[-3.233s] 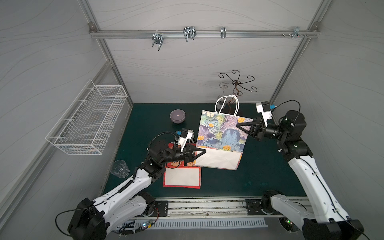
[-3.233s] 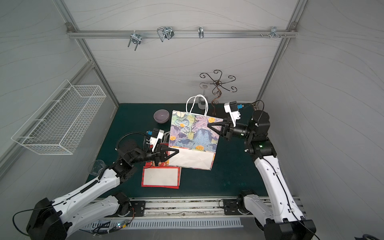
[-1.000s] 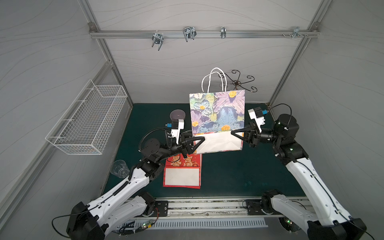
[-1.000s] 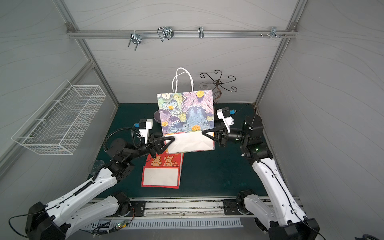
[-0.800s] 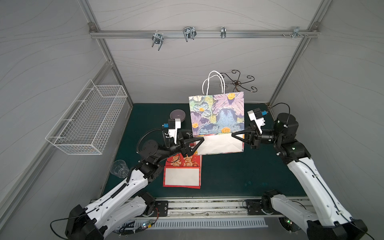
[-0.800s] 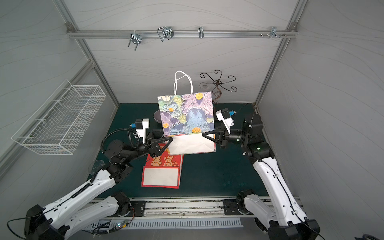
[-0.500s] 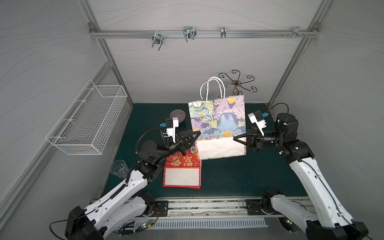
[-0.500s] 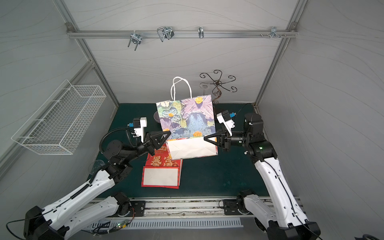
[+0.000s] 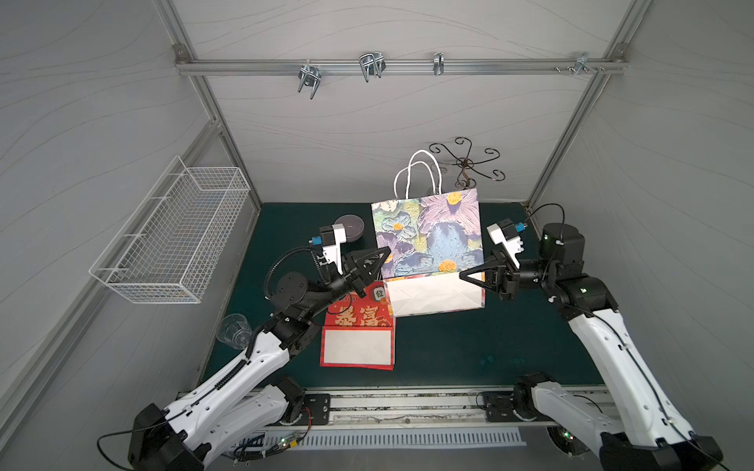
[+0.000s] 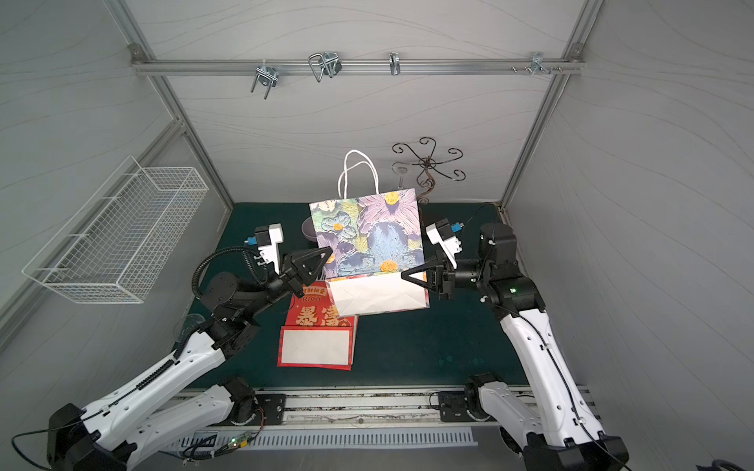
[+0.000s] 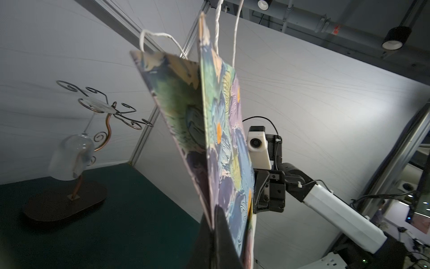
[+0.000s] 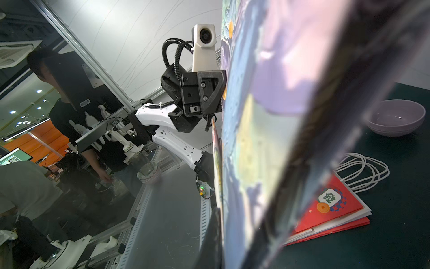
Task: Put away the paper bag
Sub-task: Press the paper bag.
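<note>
The left arm rose from its base at the front rail, bent at the elbow, and reached inward and up over the mat. Its wrist was roughly level, and the left gripper (image 9: 381, 256) was clamped on the near side edge of the paper bag (image 9: 428, 240), jaws pressed together on the paper. The right arm climbed from its own base, elbow high, forearm pointing toward the centre. The right gripper (image 9: 469, 276) was likewise closed, pinching the bag's opposite side edge low down. Both grippers faced each other across the bag, which hung between them clear of the mat.
</note>
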Action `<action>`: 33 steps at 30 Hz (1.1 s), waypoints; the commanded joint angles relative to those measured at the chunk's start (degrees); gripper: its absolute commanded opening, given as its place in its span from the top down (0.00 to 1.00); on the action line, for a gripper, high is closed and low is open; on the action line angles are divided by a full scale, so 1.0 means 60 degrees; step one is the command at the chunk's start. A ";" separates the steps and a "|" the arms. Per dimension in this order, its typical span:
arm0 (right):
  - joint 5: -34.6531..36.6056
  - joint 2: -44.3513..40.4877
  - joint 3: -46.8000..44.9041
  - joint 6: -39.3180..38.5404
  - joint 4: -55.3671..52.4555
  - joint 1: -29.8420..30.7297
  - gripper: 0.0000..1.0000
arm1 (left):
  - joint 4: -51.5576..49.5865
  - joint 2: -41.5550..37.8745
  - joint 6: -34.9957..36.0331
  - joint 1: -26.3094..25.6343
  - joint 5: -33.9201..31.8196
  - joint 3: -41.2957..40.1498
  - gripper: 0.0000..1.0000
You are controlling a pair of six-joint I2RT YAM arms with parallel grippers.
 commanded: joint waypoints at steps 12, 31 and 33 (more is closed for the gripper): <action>-0.0674 -0.0290 -0.0082 -0.0087 -0.0495 -0.0019 1.00 | 0.0810 0.0336 0.0145 0.0045 -0.0190 0.1197 0.72; -0.0744 -0.0368 -0.0047 -0.0066 -0.0691 0.0097 1.00 | 0.1803 0.0916 0.0048 0.0043 -0.0919 0.2064 1.00; -0.0712 -0.0356 -0.0057 -0.0038 -0.0709 0.0113 1.00 | 0.1895 0.0851 0.0102 0.0045 -0.1189 0.1974 1.00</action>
